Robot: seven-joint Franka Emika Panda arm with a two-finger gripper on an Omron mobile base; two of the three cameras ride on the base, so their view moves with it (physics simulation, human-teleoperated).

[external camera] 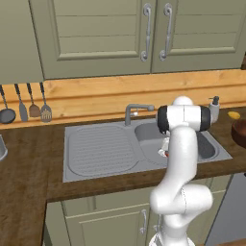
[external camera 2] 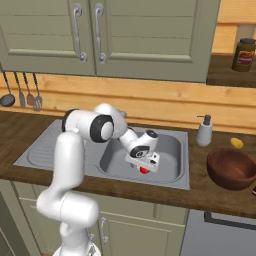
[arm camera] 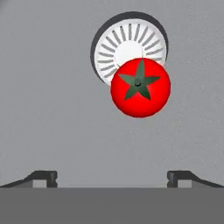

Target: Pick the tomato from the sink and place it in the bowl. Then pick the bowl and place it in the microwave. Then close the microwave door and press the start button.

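Over sink (external camera 2: 170,150), jaws wide, tomato (arm camera: 140,87) below

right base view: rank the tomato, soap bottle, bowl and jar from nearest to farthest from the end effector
1. tomato, directly beneath the end effector inside the sink basin.
2. soap bottle, on the counter behind the sink's right rim.
3. bowl, on the counter right of the sink.
4. jar, up on the shelf, far right.

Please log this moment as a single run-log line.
phase: reach | gripper: open, above tomato | tomato: in sink, by drain | bowl: on counter
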